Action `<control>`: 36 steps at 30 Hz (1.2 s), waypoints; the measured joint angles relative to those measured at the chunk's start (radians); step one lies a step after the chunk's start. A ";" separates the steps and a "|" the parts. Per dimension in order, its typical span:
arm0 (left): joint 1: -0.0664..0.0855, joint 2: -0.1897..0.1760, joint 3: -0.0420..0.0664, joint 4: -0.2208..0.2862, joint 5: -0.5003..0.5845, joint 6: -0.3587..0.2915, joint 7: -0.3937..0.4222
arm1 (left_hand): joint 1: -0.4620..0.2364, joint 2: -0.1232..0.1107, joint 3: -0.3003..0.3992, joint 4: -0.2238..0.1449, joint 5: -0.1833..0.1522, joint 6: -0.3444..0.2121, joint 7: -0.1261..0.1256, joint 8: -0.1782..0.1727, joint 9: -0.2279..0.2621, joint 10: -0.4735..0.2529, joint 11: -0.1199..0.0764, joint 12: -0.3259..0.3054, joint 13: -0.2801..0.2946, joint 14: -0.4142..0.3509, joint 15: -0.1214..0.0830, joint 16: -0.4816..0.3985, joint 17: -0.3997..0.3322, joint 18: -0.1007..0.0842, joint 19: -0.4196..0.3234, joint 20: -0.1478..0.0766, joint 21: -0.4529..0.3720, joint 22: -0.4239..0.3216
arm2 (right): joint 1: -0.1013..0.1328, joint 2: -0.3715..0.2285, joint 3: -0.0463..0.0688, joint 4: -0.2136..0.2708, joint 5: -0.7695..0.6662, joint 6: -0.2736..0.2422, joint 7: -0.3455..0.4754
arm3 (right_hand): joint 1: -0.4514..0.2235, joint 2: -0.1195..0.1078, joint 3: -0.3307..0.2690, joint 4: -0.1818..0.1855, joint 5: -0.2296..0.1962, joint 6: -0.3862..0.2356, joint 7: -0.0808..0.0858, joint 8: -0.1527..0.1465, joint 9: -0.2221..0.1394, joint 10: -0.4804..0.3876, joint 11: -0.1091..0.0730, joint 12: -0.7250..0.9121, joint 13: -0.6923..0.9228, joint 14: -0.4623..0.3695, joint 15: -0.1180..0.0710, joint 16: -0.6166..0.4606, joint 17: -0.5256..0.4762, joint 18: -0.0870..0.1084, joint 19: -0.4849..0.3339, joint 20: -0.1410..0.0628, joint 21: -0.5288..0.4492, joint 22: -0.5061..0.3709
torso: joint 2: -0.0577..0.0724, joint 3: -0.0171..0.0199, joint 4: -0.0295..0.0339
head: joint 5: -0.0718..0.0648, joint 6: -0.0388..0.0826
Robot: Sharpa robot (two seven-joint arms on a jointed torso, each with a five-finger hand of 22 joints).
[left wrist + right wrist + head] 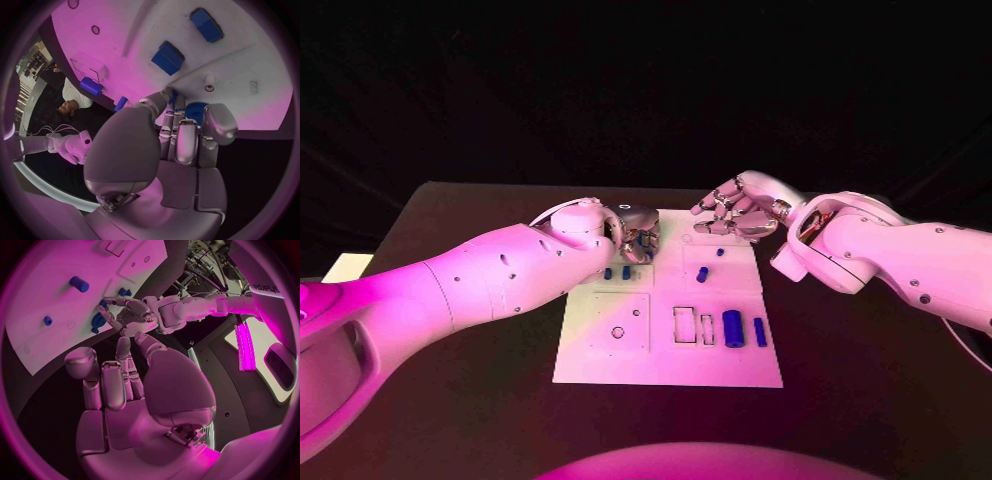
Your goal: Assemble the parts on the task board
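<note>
The head camera looks down over the counter (473,400); 2 wrist cameras sit close behind each hand, all sharing the task board (668,365).

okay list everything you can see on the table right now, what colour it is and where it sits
task board: one, white, flat in the middle of the table.
blue parts: two small ones side by side near the left hand; two small ones on the far right section; a thick cylinder and a thin bar on the near right.
table: one, black, under the board.
left hand: silver, at the board's far left edge, fingertips on a blue part.
right hand: silver, fingers curled, over the far right corner.
</note>
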 measured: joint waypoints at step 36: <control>0.006 -0.180 0.048 0.118 0.080 -0.055 -0.003 | -0.011 0.005 0.045 -0.045 -0.005 0.026 0.006 -0.016 0.001 0.037 -0.001 -0.049 0.009 0.000 -0.007 0.000 -0.019 0.000 0.006 -0.006 0.041 0.041 | -0.001 -0.008 0.000 -0.002 0.001 0.000 0.001 | 0.003 0.003 0.000 0.000 0.000 0.000 0.000 0.000 0.000 0.000 0.000 0.000 0.000 0.000 0.000 0.000 0.000 0.000 0.000 0.000 0.000 0.000 | -0.001 -0.0008 0.0023 | -0.003 0.004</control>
